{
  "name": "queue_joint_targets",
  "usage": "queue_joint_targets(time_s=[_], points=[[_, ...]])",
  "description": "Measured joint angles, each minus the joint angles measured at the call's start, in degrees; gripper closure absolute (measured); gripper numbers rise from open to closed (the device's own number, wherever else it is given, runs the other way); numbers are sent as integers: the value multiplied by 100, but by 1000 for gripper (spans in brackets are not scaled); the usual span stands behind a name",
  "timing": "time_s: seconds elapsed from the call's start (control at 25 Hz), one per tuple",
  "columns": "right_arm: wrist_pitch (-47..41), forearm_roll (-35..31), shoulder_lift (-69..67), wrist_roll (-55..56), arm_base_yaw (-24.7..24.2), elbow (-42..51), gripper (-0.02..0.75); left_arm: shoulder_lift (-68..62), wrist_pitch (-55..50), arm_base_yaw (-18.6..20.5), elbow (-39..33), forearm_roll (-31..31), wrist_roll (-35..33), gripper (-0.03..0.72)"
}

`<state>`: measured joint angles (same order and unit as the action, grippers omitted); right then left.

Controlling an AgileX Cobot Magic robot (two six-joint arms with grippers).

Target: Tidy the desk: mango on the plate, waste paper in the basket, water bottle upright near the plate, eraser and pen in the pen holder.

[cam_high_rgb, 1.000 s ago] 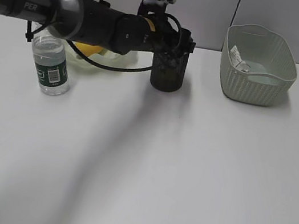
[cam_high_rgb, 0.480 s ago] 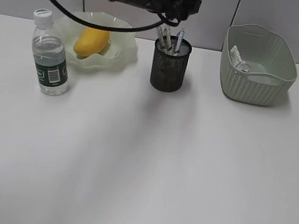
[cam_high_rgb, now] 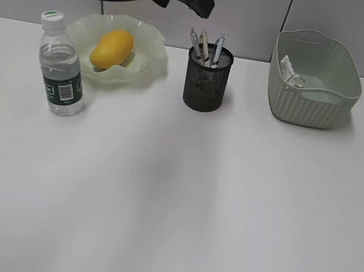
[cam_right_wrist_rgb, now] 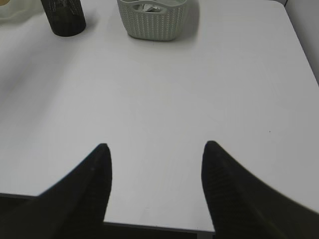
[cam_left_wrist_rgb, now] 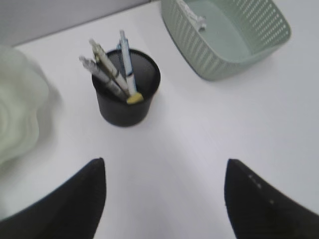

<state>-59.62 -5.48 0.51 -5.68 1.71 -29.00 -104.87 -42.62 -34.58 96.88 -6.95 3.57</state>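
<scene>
While apart and empty, left fingers (cam_left_wrist_rgb: pixel 75 199) well short of pen holder (cam_left_wrist_rgb: pixel 125 94).

The exterior view is evenly and brightly lit from above, with the white desk (cam_high_rgb: pixel 169 211) close to washed out. A broad, soft grey shadow runs down the middle of the desk from near the pen holder (cam_high_rgb: pixel 206 78) toward the near edge. Short soft shadows sit just beside the water bottle (cam_high_rgb: pixel 60 76) and the basket (cam_high_rgb: pixel 313 79). The dark arm at the top left edge is blurred. The left wrist view is soft throughout: the plate (cam_left_wrist_rgb: pixel 20 114) at the left edge smears, and the near fingertips (cam_left_wrist_rgb: pixel 75 204) are out of focus. The right wrist view is sharper, and its far left desk area is dimmer.
</scene>
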Motion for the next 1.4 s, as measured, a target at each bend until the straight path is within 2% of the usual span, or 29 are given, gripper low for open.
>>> queue_joint_targets(time_s=[0.28, 0.6, 0.76, 0.96, 1.28, 1.4], points=[[0, 0, 0, 0, 0, 0, 280, 126, -2423, 0, 508, -618, 5, 127], [0, 0, 0, 0, 0, 0, 280, 126, -2712, 0, 607, -603, 5, 128], [0, 0, 0, 0, 0, 0, 280, 323, -2717, 143, 663, -149, 34, 129], [0, 0, 0, 0, 0, 0, 280, 841, -2717, 806, 666, 646, 289, 155], [0, 0, 0, 0, 0, 0, 280, 968, -2717, 2350, 649, 768, 347, 169], [0, 0, 0, 0, 0, 0, 280, 968, -2717, 2735, 642, 786, 347, 169]])
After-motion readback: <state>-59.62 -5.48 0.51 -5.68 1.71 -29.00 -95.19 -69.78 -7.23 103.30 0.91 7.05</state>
